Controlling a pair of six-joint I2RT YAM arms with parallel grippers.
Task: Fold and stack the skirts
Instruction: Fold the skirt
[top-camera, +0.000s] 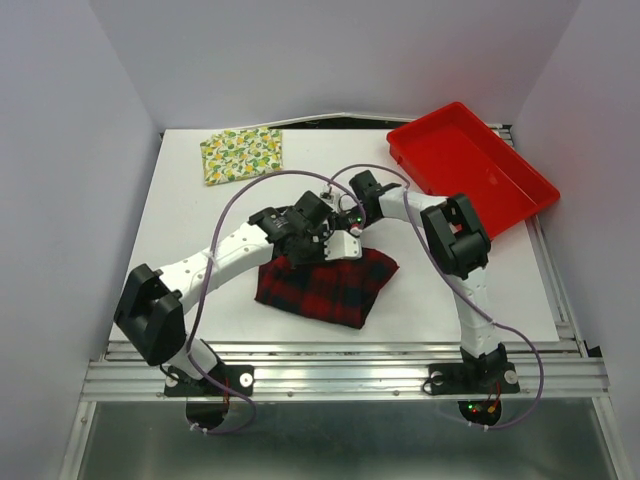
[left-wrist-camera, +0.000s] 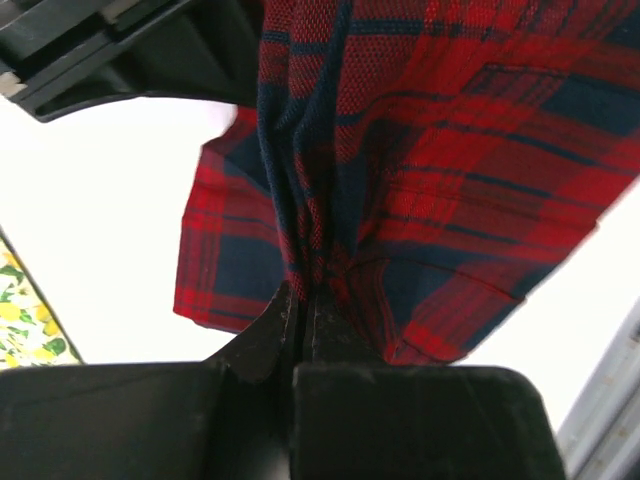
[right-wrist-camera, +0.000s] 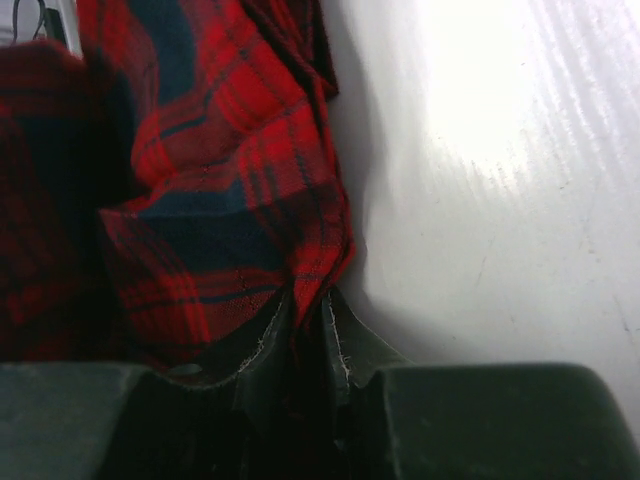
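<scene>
The red-and-black plaid skirt (top-camera: 328, 285) lies bunched in the middle of the table, near the front. My left gripper (top-camera: 300, 248) is shut on its far edge; in the left wrist view the cloth (left-wrist-camera: 400, 180) hangs from the closed jaws (left-wrist-camera: 303, 300). My right gripper (top-camera: 352, 222) is also shut on the far edge, with plaid cloth (right-wrist-camera: 220, 200) pinched between the jaws (right-wrist-camera: 308, 310). The two grippers are close together. The lemon-print skirt (top-camera: 242, 154) lies folded at the back left; a corner of it shows in the left wrist view (left-wrist-camera: 25, 320).
A red plastic tray (top-camera: 470, 165) stands at the back right, partly over the table's edge. Grey walls close in the left, right and back sides. The arms' bases sit on a metal rail (top-camera: 340, 375) at the front.
</scene>
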